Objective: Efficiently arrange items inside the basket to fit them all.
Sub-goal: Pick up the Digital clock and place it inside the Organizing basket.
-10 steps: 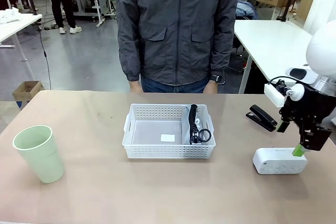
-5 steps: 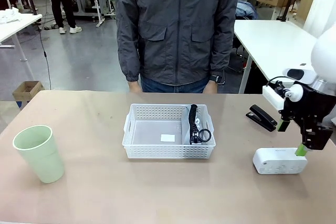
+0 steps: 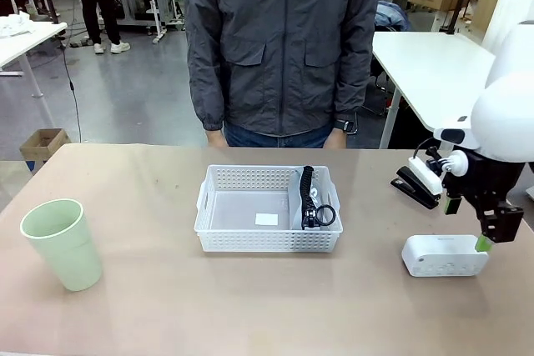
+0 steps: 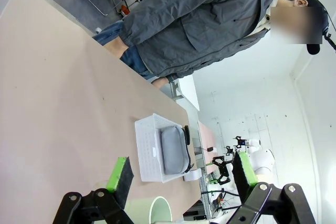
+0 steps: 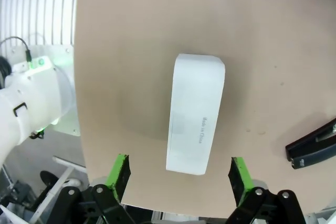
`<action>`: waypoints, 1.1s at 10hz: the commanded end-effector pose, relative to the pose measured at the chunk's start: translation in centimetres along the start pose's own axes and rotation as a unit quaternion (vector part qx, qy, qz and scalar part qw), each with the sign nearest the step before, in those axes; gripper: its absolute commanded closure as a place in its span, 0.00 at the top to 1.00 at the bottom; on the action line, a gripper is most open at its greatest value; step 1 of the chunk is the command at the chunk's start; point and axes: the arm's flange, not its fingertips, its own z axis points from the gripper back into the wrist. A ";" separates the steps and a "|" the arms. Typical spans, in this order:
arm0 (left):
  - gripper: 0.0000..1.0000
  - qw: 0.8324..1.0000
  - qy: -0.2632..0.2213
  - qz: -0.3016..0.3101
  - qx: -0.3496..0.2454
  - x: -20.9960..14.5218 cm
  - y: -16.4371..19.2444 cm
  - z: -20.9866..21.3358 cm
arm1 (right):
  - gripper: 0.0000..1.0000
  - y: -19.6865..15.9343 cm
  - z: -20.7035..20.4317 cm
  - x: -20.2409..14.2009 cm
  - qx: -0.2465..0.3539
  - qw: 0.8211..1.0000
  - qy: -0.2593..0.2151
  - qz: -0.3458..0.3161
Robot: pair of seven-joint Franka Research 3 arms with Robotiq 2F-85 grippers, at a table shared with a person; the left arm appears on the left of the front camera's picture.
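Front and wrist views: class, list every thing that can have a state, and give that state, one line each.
basket: upright on the table, holding the pouch
grey pouch: inside the basket, at one end
white device: flat on the table, outside the basket
black stapler: on the table, outside the basket
pale green cup: upright, outside the basket
right gripper: open, above the white device
left gripper: open, holding nothing

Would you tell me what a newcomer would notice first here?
The right gripper, jaws open, hangs over the white device at the table's right side, beside the black stapler. The white basket sits mid-table with the grey pouch inside; the green cup stands far left.
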 end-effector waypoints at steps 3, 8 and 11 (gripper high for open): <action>1.00 1.000 0.003 -0.003 -0.004 0.0 -0.3 0.1 | 1.00 2.0 -5.5 1.8 0.025 0.998 0.061 -0.017; 1.00 1.000 0.003 -0.003 -0.004 0.0 -0.3 0.1 | 1.00 3.1 -9.5 3.5 0.020 0.995 0.096 -0.024; 1.00 1.000 0.003 -0.003 -0.004 0.0 -0.3 0.1 | 1.00 3.3 -11.1 2.6 0.034 0.990 0.128 -0.056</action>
